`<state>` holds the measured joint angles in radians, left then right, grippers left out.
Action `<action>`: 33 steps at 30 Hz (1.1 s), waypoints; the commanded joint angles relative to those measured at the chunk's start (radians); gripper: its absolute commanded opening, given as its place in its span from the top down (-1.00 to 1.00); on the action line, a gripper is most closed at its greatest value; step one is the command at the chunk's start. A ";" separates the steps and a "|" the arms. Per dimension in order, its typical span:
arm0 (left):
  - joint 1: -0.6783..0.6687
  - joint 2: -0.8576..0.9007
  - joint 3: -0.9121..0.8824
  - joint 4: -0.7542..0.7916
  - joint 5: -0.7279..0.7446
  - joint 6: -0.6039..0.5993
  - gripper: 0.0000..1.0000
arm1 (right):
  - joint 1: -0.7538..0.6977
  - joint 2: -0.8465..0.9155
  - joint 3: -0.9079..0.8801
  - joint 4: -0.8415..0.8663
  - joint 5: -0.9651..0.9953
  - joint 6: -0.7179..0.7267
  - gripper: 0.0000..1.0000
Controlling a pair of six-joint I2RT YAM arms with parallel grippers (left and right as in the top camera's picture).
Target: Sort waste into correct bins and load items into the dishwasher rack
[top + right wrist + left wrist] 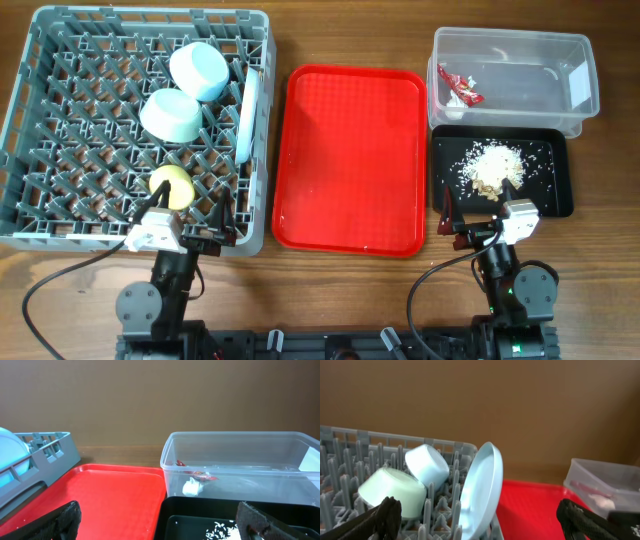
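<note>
Two grippers, both spread wide, and neither was holding a thing! The left gripper (pixel 190 212) had its fingers far apart over the near edge of the grey dishwasher rack (pixel 140 12), and the small yellow-green cup (pixel 172 185) sat in the rack just ahead of it, close to its left finger. Further ahead lay the light green bowl (pixel 172 113), with the pale blue bowl (pixel 200 70) beyond that, the two touching or nearly so among the pegs. Ahead and to the right of that gripper, the pale blue plate (pixel 248 110) stood on edge against the rack's right wall. Off to its right lay the flat red tray (pixel 350 160) on the wooden counter (pixel 340 30). Over on the other side, the right gripper (pixel 477 207) was just as wide open above the near edge of the shallow black tray (pixel 550 195). The beige heap of rice scraps (pixel 492 165) lay in that tray just in front of its fingers, loose grains scattered around it. Beyond the heap stood the clear tub (pixel 510 35), and the crumpled red-and-white wrapper (pixel 462 88) lay inside it at the left end.
</note>
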<state>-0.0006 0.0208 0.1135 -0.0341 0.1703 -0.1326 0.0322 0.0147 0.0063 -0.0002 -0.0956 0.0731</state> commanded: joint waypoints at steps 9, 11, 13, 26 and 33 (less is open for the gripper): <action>-0.009 -0.018 -0.108 0.022 -0.119 -0.010 -1.00 | 0.004 -0.010 -0.001 0.003 0.015 -0.014 -0.99; -0.009 -0.018 -0.108 -0.041 -0.110 -0.014 -1.00 | 0.004 -0.010 -0.001 0.003 0.015 -0.014 -1.00; -0.009 -0.018 -0.108 -0.039 -0.101 -0.014 -1.00 | 0.004 -0.010 -0.001 0.003 0.015 -0.014 -0.99; -0.010 -0.015 -0.108 -0.038 -0.098 -0.013 -1.00 | 0.004 -0.010 -0.001 0.003 0.015 -0.014 -1.00; -0.010 -0.015 -0.108 -0.038 -0.098 -0.013 -1.00 | 0.004 -0.010 -0.001 0.003 0.015 -0.014 -1.00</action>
<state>-0.0048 0.0135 0.0105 -0.0677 0.0750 -0.1368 0.0322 0.0147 0.0063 -0.0006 -0.0956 0.0731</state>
